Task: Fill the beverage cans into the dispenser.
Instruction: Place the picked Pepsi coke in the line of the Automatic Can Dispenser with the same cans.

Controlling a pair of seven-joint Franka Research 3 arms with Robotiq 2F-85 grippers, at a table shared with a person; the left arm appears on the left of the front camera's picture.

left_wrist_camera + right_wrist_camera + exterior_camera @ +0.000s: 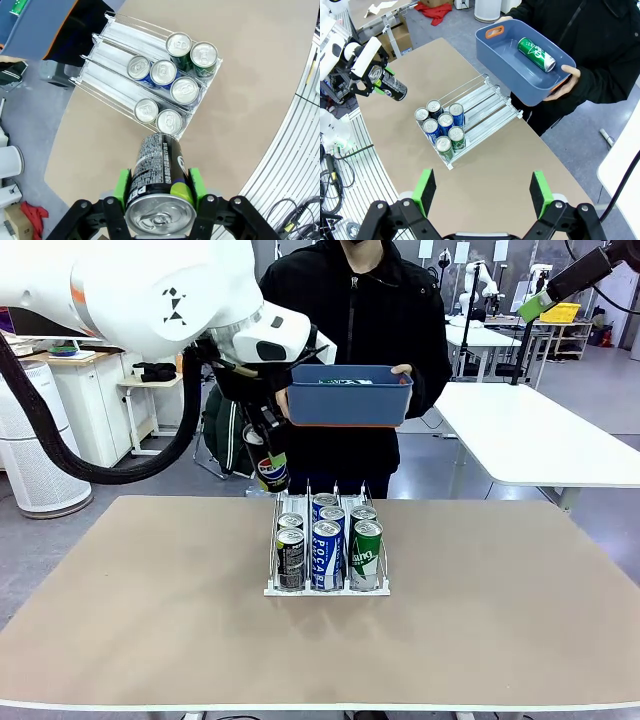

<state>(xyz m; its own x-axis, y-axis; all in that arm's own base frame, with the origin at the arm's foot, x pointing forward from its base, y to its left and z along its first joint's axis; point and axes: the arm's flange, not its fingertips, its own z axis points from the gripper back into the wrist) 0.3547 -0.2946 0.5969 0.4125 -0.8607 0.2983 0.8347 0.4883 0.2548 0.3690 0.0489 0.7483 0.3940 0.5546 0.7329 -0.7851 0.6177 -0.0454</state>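
My left gripper is shut on a black Pepsi can, which hangs tilted, high up and to the left of the dispenser. From the left wrist, the can sits between the green pads, above the near edge of the rack. The white rack holds several cans: two black ones in the left lane, three blue-and-white ones in the middle, two green ones on the right. My right gripper is open and empty, raised high at the right.
A person at the far side holds a blue bin over the table's far edge. One green can lies on its side in that bin. The rear halves of the rack's lanes are free. Another white table stands at the back right.
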